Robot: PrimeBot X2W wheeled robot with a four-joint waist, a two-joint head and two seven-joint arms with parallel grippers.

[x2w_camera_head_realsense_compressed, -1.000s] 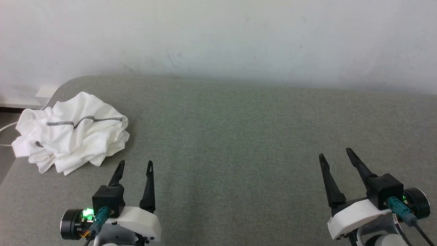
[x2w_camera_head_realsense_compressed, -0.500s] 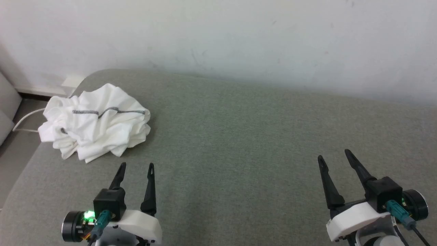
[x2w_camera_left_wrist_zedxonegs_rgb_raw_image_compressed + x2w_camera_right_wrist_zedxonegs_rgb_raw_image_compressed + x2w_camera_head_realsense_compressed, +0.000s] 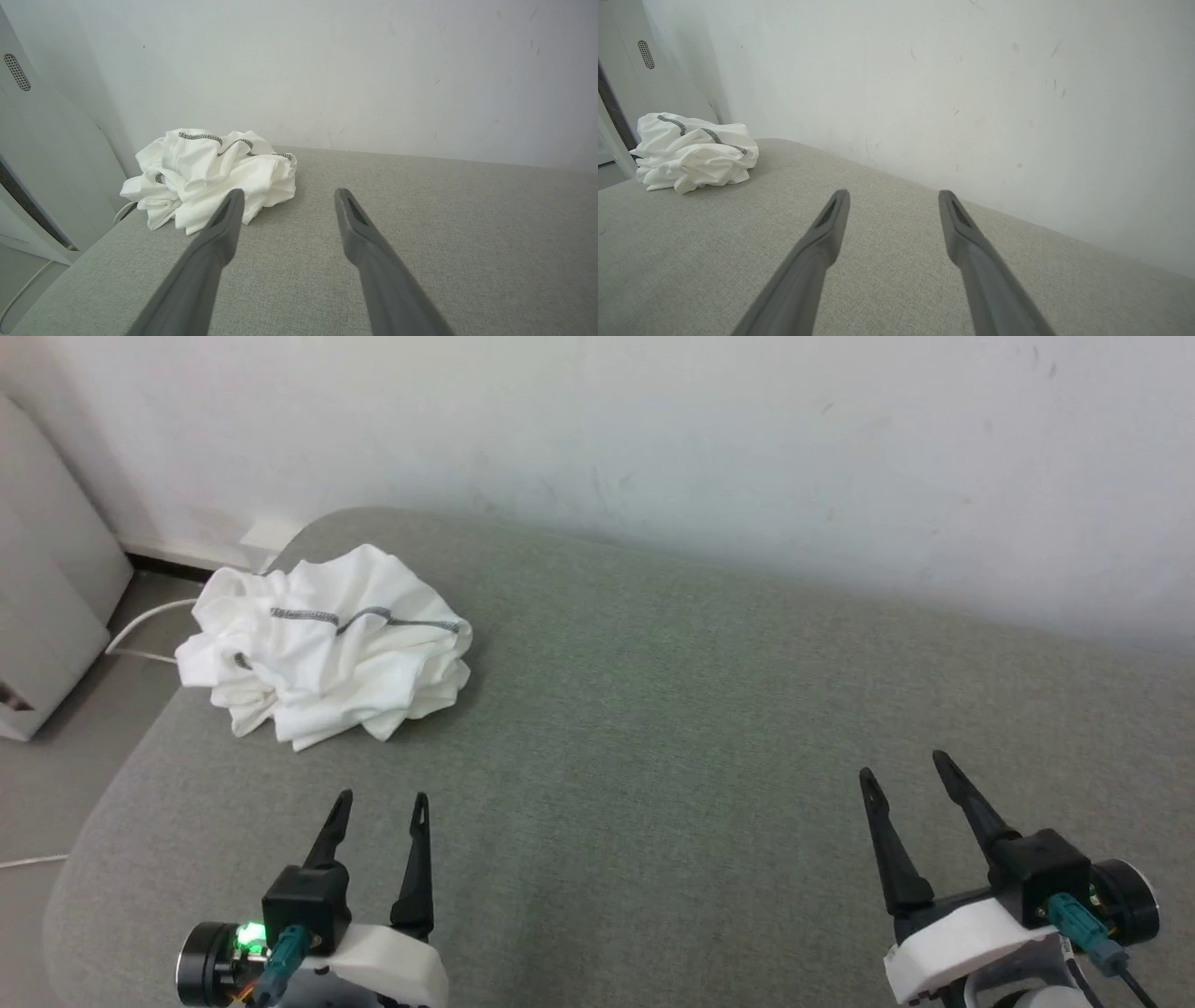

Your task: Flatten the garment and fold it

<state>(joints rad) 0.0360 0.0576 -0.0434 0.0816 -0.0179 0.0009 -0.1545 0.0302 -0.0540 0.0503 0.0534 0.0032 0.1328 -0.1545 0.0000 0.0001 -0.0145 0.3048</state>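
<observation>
The garment [image 3: 331, 649] lies crumpled in a white heap with dark grey stitching near the far left corner of the grey cushioned surface [image 3: 653, 728]. It also shows in the left wrist view, garment [image 3: 210, 175], and at the left of the right wrist view, garment [image 3: 693, 151]. My left gripper [image 3: 383, 798] hovers open a short way in front of the heap, apart from it, with nothing between its fingers. My right gripper [image 3: 901, 765] stands open far to the right over bare fabric, also empty.
A white wall [image 3: 653, 439] runs behind the surface. A pale cabinet or appliance [image 3: 47, 588] stands on the floor at the left, with a white cable [image 3: 140, 621] beside the surface's rounded left edge. Bare grey fabric stretches between and ahead of the grippers.
The head camera has turned left, so the whole picture shifted right and the cabinet came into view. Both grippers stay open and the garment lies as before.
</observation>
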